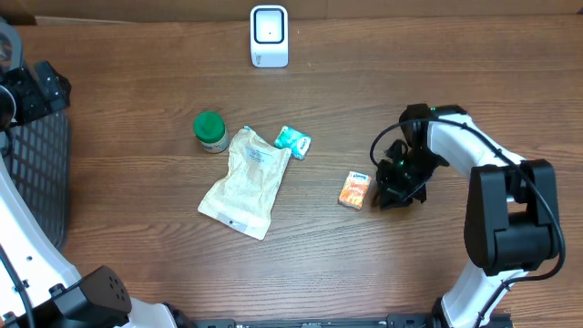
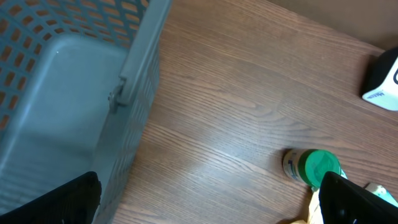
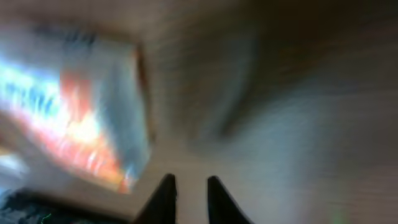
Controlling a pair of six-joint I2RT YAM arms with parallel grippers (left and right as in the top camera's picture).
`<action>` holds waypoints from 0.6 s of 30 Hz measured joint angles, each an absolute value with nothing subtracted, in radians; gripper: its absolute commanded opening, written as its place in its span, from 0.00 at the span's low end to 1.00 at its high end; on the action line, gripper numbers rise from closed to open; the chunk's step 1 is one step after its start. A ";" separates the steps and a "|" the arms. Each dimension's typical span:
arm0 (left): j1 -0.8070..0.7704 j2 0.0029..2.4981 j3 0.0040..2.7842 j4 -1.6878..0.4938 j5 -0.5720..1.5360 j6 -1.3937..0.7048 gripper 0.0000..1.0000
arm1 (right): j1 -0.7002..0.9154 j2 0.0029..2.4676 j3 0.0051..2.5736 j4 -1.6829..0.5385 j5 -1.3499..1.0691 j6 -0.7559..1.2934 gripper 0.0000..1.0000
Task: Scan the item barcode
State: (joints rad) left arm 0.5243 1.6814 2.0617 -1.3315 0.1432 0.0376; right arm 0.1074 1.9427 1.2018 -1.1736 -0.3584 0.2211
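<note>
The right fingers (image 3: 165,198) sit nearly closed, gripping nothing, just right of the orange box (image 1: 355,189), a blur in the wrist view; contact is unclear. Left of the box lie a pouch (image 1: 246,182), teal packet (image 1: 293,140) and green-lidded jar (image 1: 210,131). Far beyond it stands the scanner (image 1: 269,36). Far left, the left fingers (image 2: 354,199) gape wide, empty, by a basket (image 2: 62,93) cut off at the frame edge.

scanner (image 1: 269,36) 1 | jar (image 1: 210,131) 1 | pouch (image 1: 246,180) 1 | packet (image 1: 293,140) 1 | box (image 1: 355,189) 1 | basket (image 1: 41,173) 1
</note>
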 measured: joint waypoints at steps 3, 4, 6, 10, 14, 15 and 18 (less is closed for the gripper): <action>0.524 1.681 2.062 -1.332 0.143 0.038 1.00 | 0.109 1.943 1.185 -1.061 -0.311 0.241 0.04; 0.524 1.681 2.062 -1.332 0.143 0.038 1.00 | 0.111 1.943 1.185 -1.033 -0.301 0.242 0.04; 0.524 1.681 2.062 -1.332 0.143 0.038 1.00 | 0.121 1.942 1.184 -0.965 -0.301 0.248 0.04; 0.524 1.681 2.062 -1.332 0.143 0.038 1.00 | 0.166 1.940 1.184 -0.843 -0.337 0.253 0.04; 0.524 1.681 2.062 -1.332 0.143 0.038 1.00 | 0.217 1.940 1.184 -0.778 -0.382 0.246 0.05; 0.524 1.681 2.062 -1.332 0.143 0.038 1.00 | 0.225 1.940 1.186 -0.782 -0.390 0.245 0.05; 0.524 1.681 2.062 -1.332 0.143 0.038 1.00 | 0.229 1.941 1.216 -0.825 -0.402 0.242 0.17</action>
State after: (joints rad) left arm 0.5243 1.6814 2.0617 -1.3319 0.1432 0.0376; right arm 0.2287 1.9408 1.2163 -0.8246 -0.4019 0.2424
